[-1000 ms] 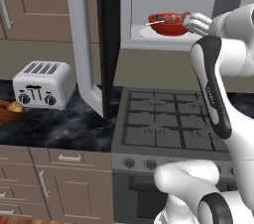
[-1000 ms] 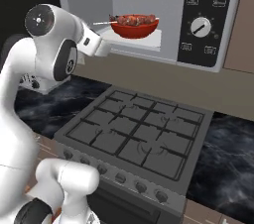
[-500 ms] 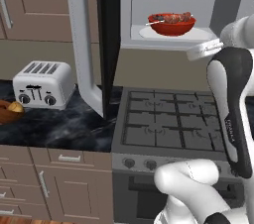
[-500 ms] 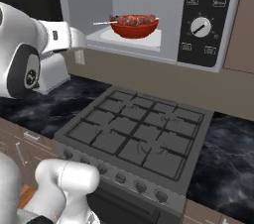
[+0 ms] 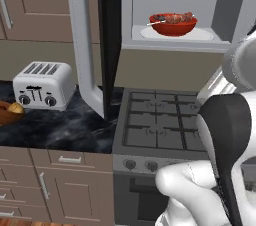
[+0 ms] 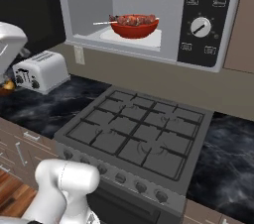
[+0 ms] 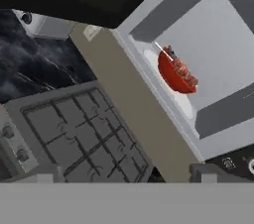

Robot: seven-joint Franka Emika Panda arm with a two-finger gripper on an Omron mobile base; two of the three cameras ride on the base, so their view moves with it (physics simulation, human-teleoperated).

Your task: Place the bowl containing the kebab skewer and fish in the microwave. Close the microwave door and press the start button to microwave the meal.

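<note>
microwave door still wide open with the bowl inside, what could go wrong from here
The kebab skewer sticks out past the bowl rim toward the opening, so the closing microwave door might clip it. The bowl sits near the front edge, so a knock could tip it out onto the stove.

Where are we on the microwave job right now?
Done: the bowl with the skewer sits inside the microwave. In hand: nothing; the gripper is open. Left: the door stands wide open and needs swinging shut by its handle, then the start button pressed on the control panel.
</note>
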